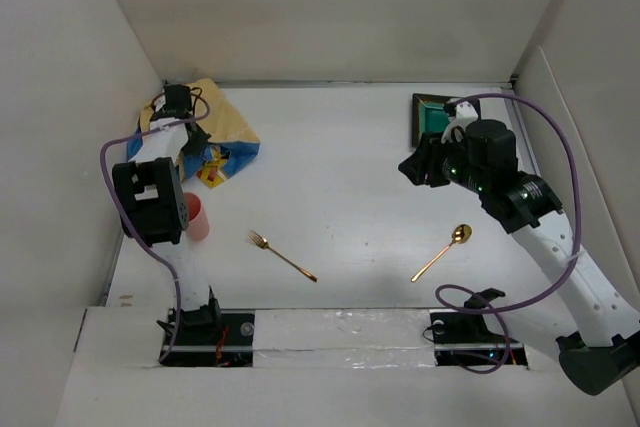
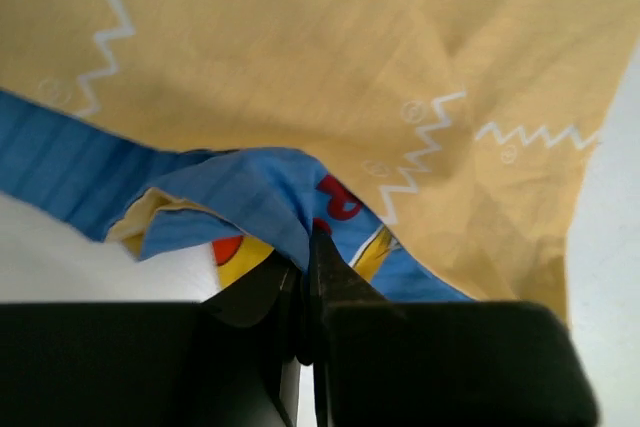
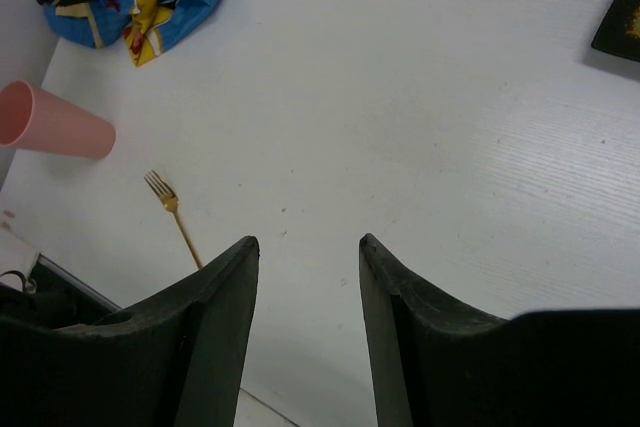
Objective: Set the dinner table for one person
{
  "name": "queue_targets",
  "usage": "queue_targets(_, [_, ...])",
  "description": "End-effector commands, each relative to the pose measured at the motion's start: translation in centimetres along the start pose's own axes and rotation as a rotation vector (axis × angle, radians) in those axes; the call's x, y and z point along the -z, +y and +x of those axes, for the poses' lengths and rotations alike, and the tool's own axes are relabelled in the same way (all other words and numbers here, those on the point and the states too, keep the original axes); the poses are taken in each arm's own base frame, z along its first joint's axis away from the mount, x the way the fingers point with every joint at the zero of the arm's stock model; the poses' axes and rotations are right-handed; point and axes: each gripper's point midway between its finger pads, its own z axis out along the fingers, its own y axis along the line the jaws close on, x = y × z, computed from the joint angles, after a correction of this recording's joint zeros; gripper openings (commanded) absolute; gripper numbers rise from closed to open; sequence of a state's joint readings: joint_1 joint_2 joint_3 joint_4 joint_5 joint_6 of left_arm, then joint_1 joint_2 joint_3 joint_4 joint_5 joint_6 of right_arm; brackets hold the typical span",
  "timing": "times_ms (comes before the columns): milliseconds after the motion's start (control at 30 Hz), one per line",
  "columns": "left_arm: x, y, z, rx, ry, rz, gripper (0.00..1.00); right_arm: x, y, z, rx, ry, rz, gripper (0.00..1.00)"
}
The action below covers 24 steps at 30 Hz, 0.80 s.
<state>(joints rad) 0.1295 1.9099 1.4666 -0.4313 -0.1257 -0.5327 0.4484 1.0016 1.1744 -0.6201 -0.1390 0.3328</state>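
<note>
White dinner table [image 1: 360, 177], plain white walls [image 1: 330, 7]

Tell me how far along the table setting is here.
Nothing looks set yet. In hand: the left gripper has its fingers shut on the crumpled placemat at the far left corner of the dinner table; the right gripper is open, holding nothing. Left: spreading the placemat, then placing the green square dish, fork, spoon and pink cup, which stands upright, all scattered.
</note>
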Motion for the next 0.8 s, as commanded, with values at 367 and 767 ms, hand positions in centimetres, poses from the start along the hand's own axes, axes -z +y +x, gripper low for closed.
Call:
queue_targets(367, [21.7,-26.3,-3.5,-0.203,-0.179,0.793,0.00,-2.5,1.8,-1.4,0.002,-0.025,-0.038,0.49])
queue_targets(767, [37.4,-26.8,-5.5,-0.287,-0.322,1.192,0.00,-2.0,1.7,-4.7,-0.019,-0.114,0.016,0.58])
